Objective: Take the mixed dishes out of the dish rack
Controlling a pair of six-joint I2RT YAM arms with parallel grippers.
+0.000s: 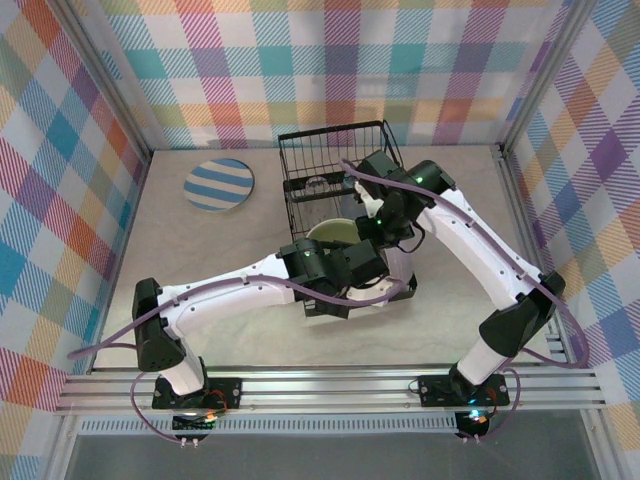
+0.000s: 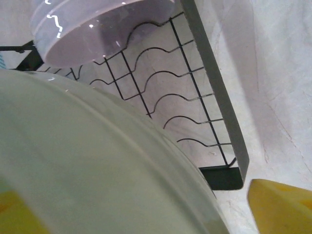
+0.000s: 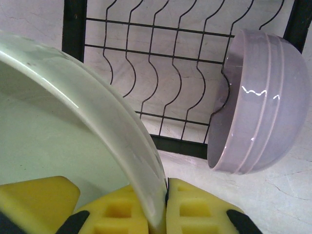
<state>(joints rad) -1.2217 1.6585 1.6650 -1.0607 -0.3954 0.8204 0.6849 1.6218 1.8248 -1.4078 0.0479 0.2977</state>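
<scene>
Unloaded so far: blue-and-white striped plate (image 1: 219,185), flat on table (image 1: 200,260), well apart from dish rack (image 3: 180,146). Held in the air above rack: pale green bowl (image 3: 73,122). Left in rack: lavender bowl (image 3: 263,102) on its side. Basket end too small to read. Right gripper (image 3: 165,195): clamped on green bowl's rim, yellow pads on both faces. Left gripper (image 2: 151,209): spread wide either side of same bowl, gripping nothing. Judged early, most unloading yet to do. No brand, label or legible writing.
</scene>
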